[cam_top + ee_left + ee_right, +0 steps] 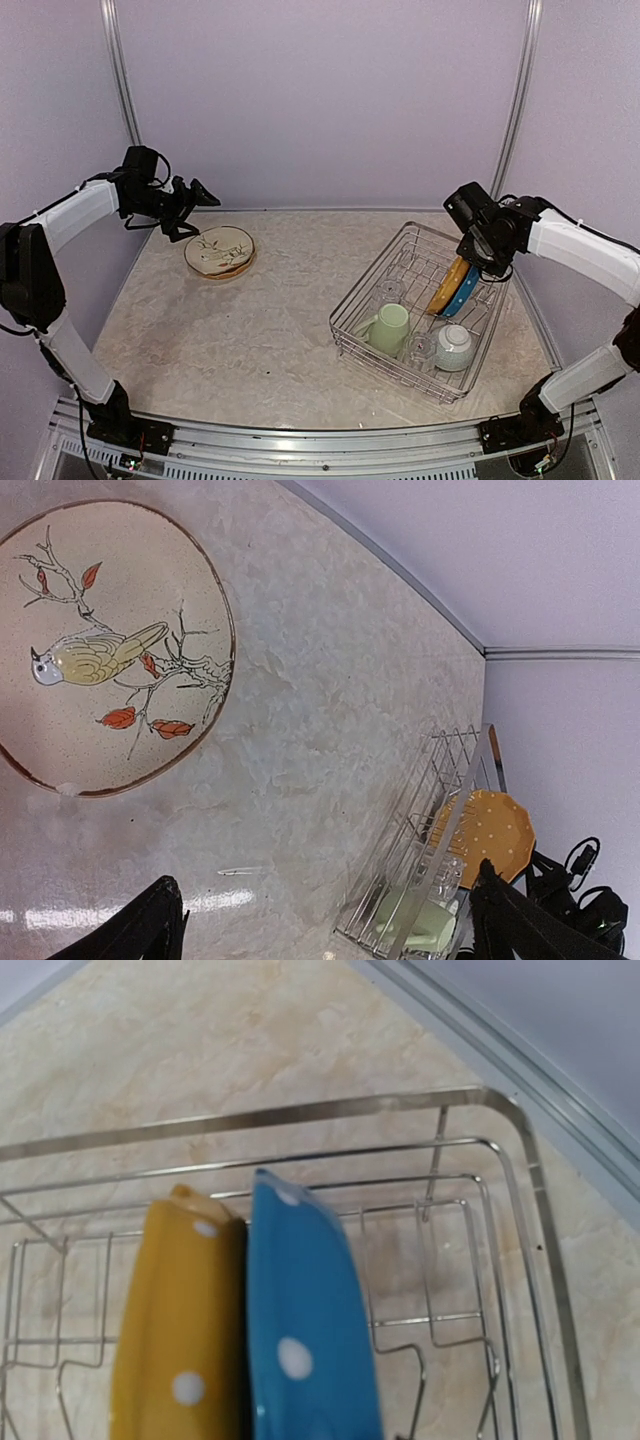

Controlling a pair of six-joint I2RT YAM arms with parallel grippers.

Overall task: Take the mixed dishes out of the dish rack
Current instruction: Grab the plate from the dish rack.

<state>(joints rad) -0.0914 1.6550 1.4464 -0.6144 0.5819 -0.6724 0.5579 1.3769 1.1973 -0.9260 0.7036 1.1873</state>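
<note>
Nearest the arm bases, the top view and the left wrist view show the near end of the dish rack. There a pale green mug and a white-and-light-blue bowl sit side by side, with a faint clear glass between them. The silver wire rack lies on the right half of the counter.

Further in, a yellow dotted plate and a blue plate stand on edge in the dividers, touching each other. The right wrist view shows both rims carrying white dots, but none of its own fingers. From above, the right end effector hangs right over these two plates. It is partly open, but I cannot tell whether it grips either plate.

Farther off, at the left, the cream floral plate lies flat on the counter, outside the rack. Only the left wrist view reveals its painting: a yellow bird on a bare branch with red-orange leaves, inside a brown rim. The left end effector hovers above it, fingers spread wide, holding nothing.
</note>
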